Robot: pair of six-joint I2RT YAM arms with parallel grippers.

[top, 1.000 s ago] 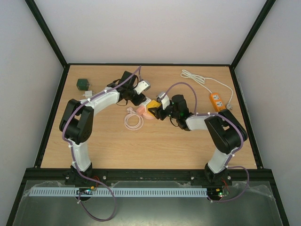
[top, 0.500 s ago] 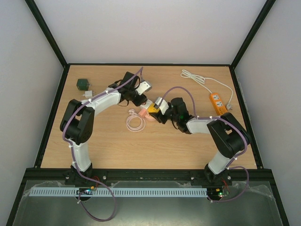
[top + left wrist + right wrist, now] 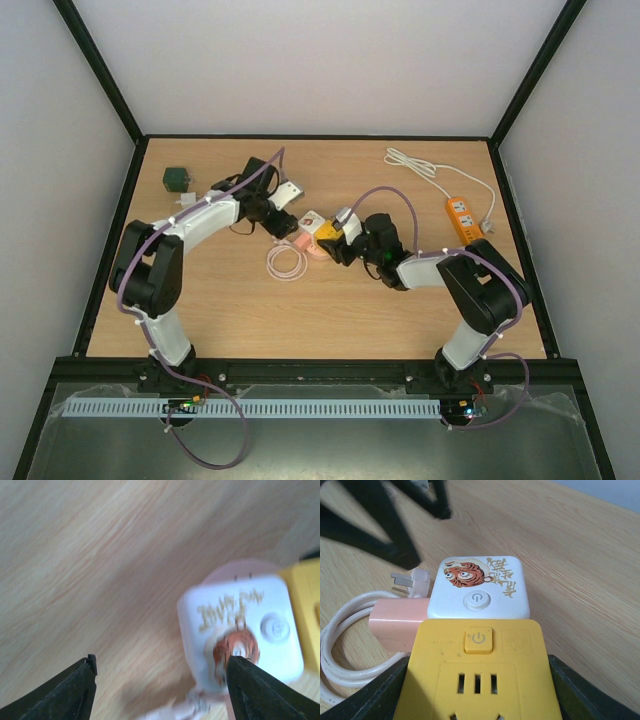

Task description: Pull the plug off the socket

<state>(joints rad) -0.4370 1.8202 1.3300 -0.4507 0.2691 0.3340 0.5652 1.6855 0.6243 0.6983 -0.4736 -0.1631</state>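
A yellow socket cube [image 3: 479, 680] with a power button sits between my right gripper's [image 3: 479, 700] fingers, which are shut on its two sides; it also shows in the top view [image 3: 329, 232]. A white plug cube with a tiger print [image 3: 480, 587] is pressed against its far face, with a pink block [image 3: 397, 622] beside it. In the left wrist view the white cube [image 3: 240, 630] is blurred, to the right under the right fingertip [image 3: 260, 690]. My left gripper [image 3: 160, 685] is open just above the table beside the cube, holding nothing.
A coiled white-pink cable [image 3: 284, 262] with a loose pronged plug [image 3: 412, 582] lies left of the cubes. An orange power strip [image 3: 460, 215] with a white cord [image 3: 430, 170] is at the back right. A dark green cube [image 3: 177, 178] is at the back left.
My left arm has swung left and drawn its gripper back from the white cube. My right gripper has shifted the yellow socket slightly left.
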